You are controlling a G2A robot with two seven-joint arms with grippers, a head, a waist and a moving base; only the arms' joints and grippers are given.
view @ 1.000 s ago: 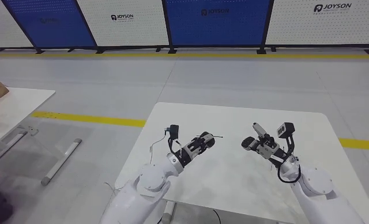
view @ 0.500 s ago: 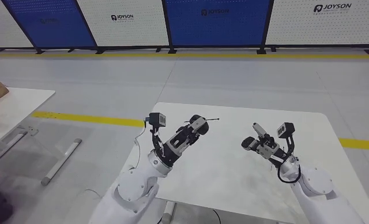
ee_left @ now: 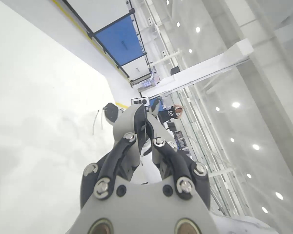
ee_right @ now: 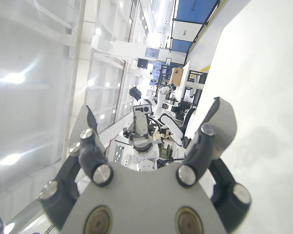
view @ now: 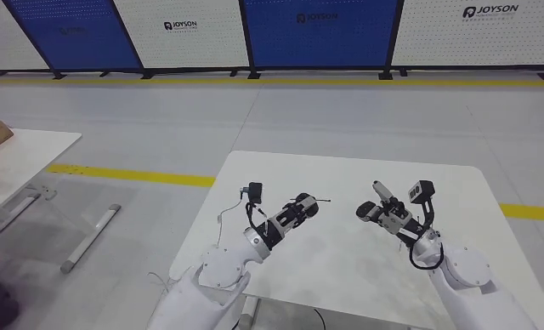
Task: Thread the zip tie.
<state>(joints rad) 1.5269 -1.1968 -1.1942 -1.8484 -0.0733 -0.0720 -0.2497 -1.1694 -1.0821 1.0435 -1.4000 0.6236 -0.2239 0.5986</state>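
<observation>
Here the zip tie (view: 320, 199) is seen pinched between the closed jaws of the left gripper (view: 306, 203), its thin tip pointed toward the right gripper (view: 371, 201); the latter is held apart over the white table (view: 340, 270), jaws spread wide.

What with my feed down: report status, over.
Left claw shut on thin black plastic zip tie over white table. Right claw open, empty. Nothing between the claws.

White shells are being worn by both arms (view: 225, 266); grey fingers (ee_right: 223, 114) are being carried on black, silver-screwed links (ee_right: 206, 147).
</observation>
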